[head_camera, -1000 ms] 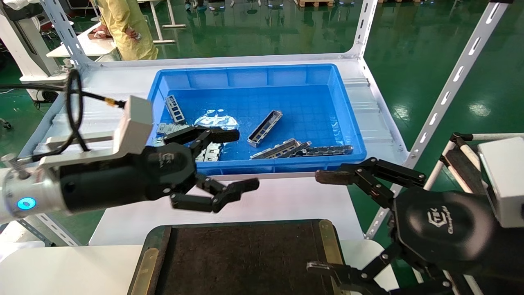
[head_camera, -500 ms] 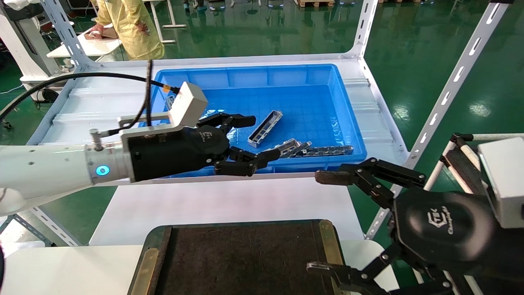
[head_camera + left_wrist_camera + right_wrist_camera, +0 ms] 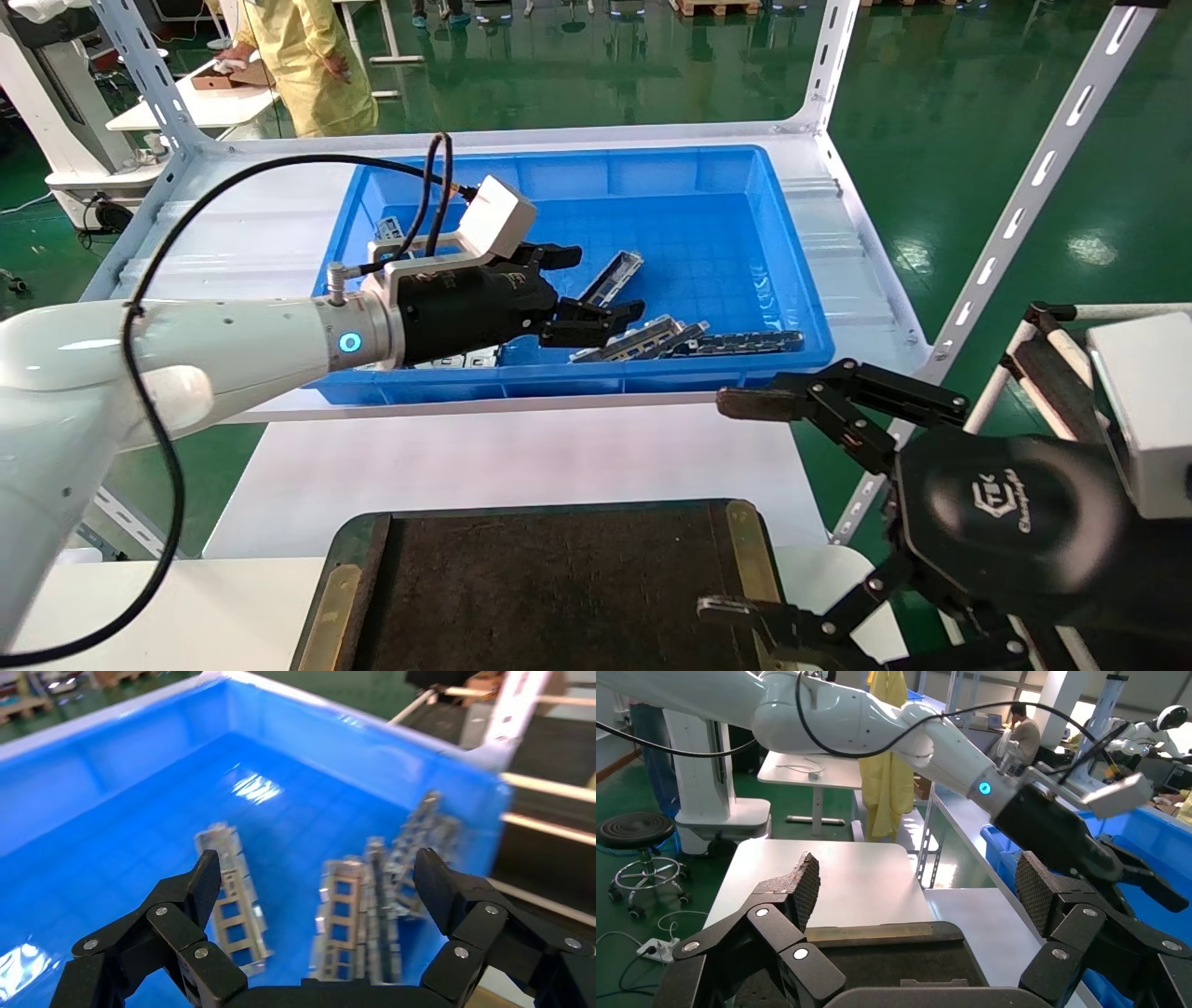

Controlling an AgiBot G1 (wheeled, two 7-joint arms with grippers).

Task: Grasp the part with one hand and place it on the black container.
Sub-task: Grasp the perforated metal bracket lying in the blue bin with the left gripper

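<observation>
Silvery channel, the part (image 3: 610,280), lies loose on the blue bin (image 3: 792,308) floor at frame centre. My left jaws (image 3: 579,291) hover spread above it, nothing grasped. Black container (image 3: 559,587) at bottom awaits; right jaws (image 3: 736,508) idle, released.

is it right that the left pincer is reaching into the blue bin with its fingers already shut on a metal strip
Not quite. The left pincer is in the deep blue plastic bin, but its fingers are spread open and hold nothing. The left wrist view shows the long silvery-grey ladder-like metal channel strip lying on the bin floor between them.
</observation>
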